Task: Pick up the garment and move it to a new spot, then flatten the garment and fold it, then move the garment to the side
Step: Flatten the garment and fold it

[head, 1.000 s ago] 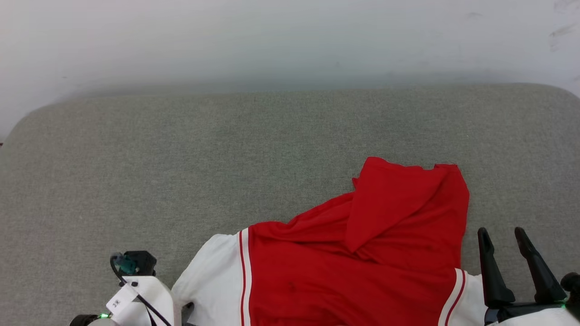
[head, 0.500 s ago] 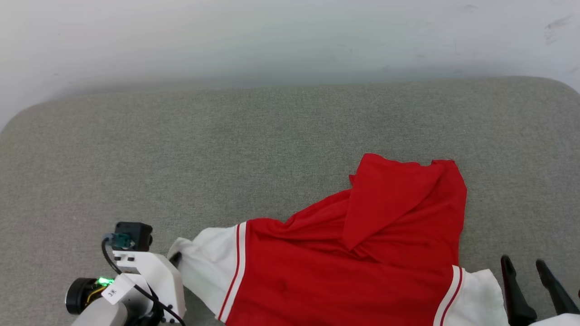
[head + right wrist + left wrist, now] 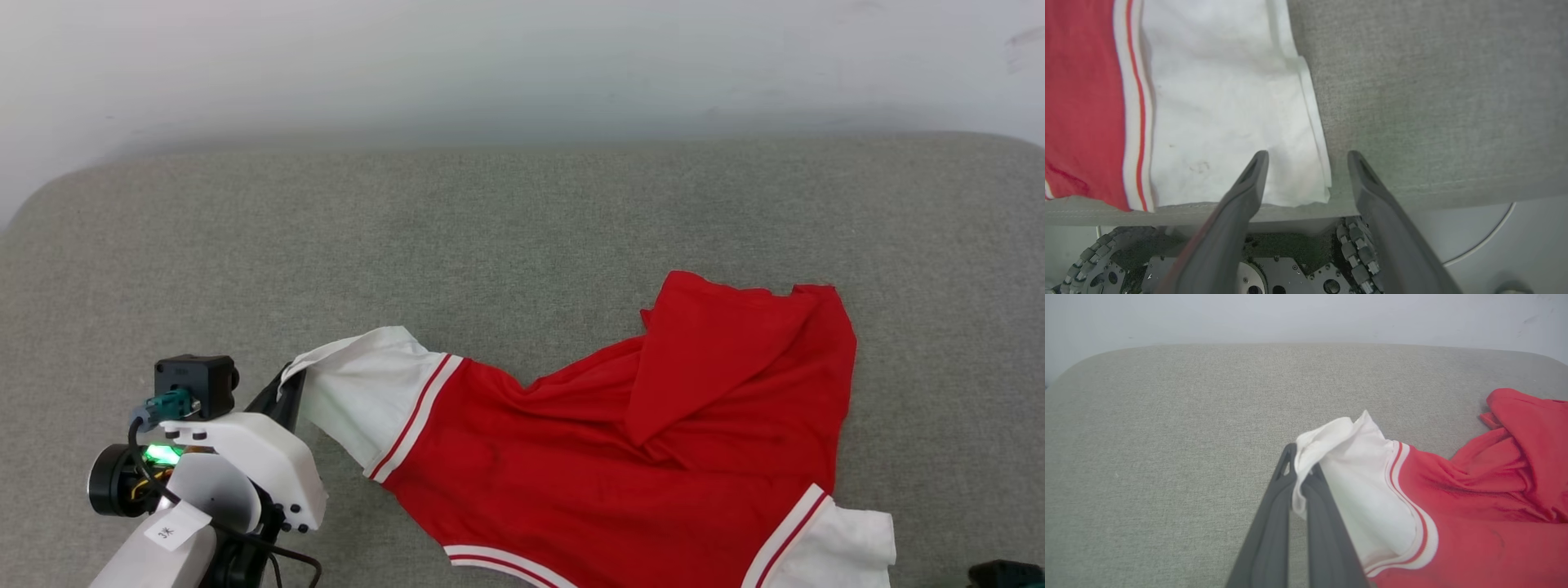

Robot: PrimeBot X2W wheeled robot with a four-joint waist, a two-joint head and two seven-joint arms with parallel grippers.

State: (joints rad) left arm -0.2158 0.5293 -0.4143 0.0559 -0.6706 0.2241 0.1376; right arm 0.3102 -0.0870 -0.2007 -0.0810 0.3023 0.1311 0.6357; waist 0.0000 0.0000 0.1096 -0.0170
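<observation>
The left gripper [image 3: 1299, 473] clamps the white sleeve [image 3: 1367, 498] of the red fabric jersey [image 3: 620, 482]; right gripper [image 3: 1308, 157] agape. Lift slowly, evenly.

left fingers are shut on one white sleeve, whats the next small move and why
Probably lower the right gripper and close it on the other white sleeve. The left gripper is shut on one sleeve of the garment, while the right fingers stand open astride the other's edge; a second grip would let both arms lift it evenly.
</observation>
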